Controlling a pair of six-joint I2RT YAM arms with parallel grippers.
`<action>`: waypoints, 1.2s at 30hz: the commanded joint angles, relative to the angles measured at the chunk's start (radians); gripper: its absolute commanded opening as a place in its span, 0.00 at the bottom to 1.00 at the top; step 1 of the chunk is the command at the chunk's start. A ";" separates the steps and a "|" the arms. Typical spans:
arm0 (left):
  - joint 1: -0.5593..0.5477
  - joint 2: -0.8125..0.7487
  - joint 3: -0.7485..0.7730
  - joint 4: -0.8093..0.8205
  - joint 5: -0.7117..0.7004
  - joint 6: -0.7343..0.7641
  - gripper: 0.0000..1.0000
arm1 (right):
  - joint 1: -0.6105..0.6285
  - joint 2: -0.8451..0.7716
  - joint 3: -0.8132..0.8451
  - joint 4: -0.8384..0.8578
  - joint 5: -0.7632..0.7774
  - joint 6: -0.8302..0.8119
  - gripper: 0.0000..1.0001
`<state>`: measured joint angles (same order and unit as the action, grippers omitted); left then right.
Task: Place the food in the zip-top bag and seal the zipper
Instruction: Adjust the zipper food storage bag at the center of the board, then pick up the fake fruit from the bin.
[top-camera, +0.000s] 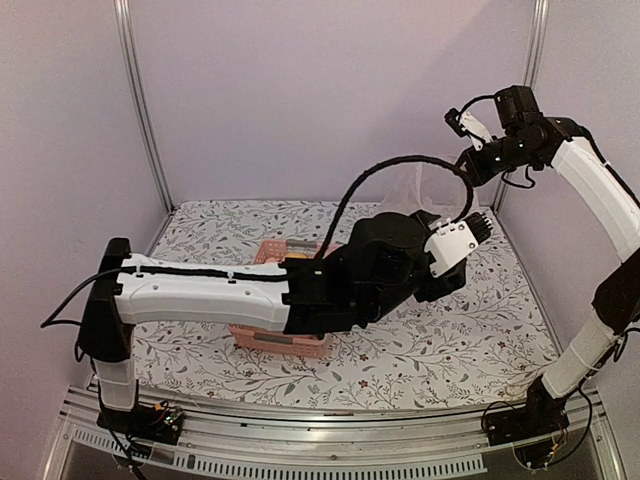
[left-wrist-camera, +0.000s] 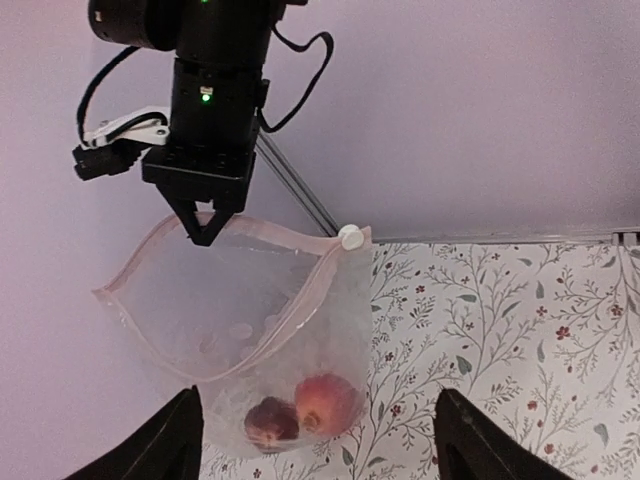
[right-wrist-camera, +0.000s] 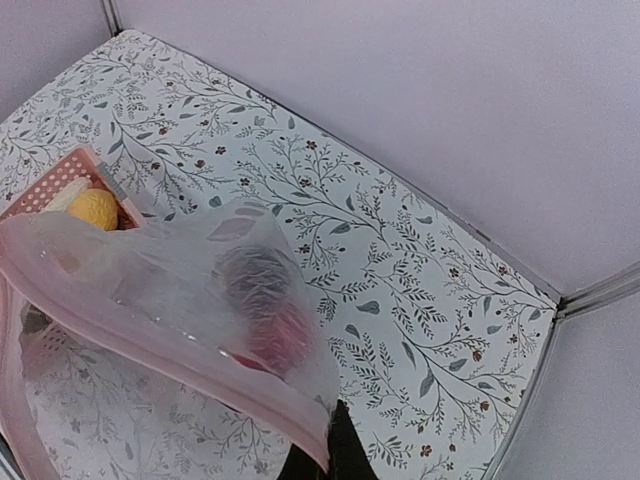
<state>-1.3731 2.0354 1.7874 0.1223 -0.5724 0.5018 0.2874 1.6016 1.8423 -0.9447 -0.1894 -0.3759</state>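
My right gripper is shut on the rim of the clear zip-top bag and holds it hanging above the table. In the left wrist view the bag hangs open, and its pink zipper strip has a white slider at one end. A red round fruit and a dark item lie in the bottom of the bag. My left gripper is open and empty, just in front of the bag's lower part. In the right wrist view the bag hangs from my shut fingers.
The pink basket stands at mid-table, mostly under the left arm. It shows in the right wrist view with a yellow fruit in it. The back wall and metal corner posts stand close behind the bag.
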 joint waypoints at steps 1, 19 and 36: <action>-0.033 -0.215 -0.172 0.038 -0.055 -0.248 0.82 | -0.063 0.038 0.056 0.051 0.074 0.059 0.00; 0.284 -0.511 -0.526 -0.754 0.059 -0.902 1.00 | -0.023 -0.159 -0.429 0.097 -0.399 0.042 0.00; 0.486 -0.500 -0.642 -0.714 0.337 -0.989 0.91 | -0.016 -0.318 -0.567 0.084 -0.435 0.014 0.00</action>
<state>-0.9081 1.4872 1.1454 -0.6041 -0.3252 -0.4446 0.2661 1.3140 1.3102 -0.8600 -0.6132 -0.3447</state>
